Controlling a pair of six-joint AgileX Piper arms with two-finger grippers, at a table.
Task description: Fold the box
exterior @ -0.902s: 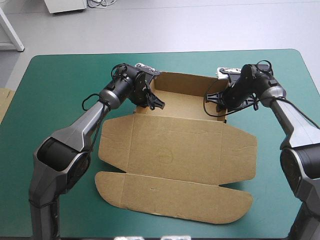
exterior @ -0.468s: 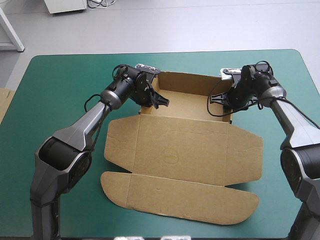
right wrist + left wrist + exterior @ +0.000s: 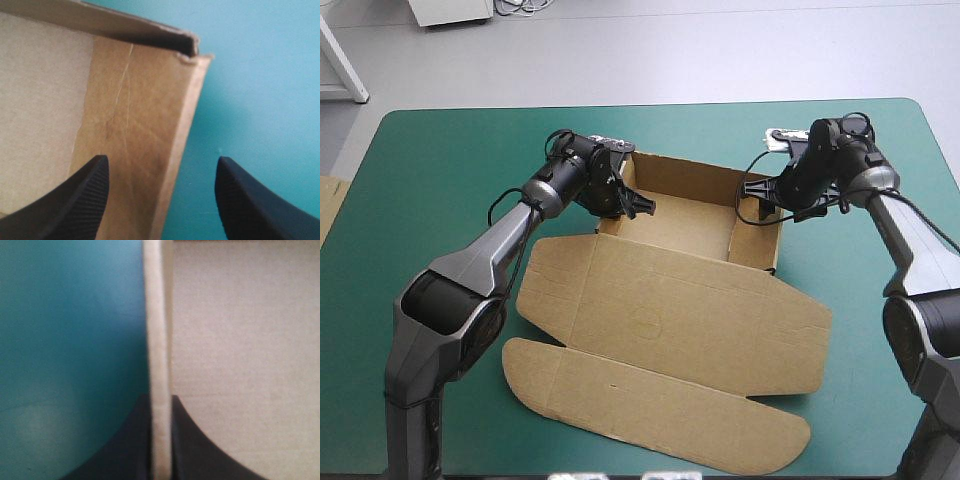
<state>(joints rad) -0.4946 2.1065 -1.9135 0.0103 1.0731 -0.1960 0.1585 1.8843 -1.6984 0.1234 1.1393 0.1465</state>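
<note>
**Brown box, part-formed, on teal-green table: one gripper clamped, one open**

Item: box (image 3: 670, 310), cut brown board, lying at mid-table on the teal-green cover (image 3: 440, 180).
- Far portion: an open tray (image 3: 685, 215) with far, left and right walls raised.
- Near portion: the lid panel lies flat, side wings spread left and right. A long rounded flap (image 3: 650, 405) extends to the near edge, also flat.

Left gripper (image 3: 632, 205): at the tray's left side towards its near corner. The black fingers are all but closed on the left wall (image 3: 157, 315), whose pale board edge runs straight between them. Teal-green cover shows on one side of that wall and the tray floor on the other.

Right gripper (image 3: 760, 200): at the tray's far right corner, fingers (image 3: 87, 195) well apart and holding nothing. The right wall (image 3: 145, 125) stands between them, one finger on the tray side and the other over bare cover.

Also present: an edge of spare board (image 3: 328, 205) at the table's left edge
</note>
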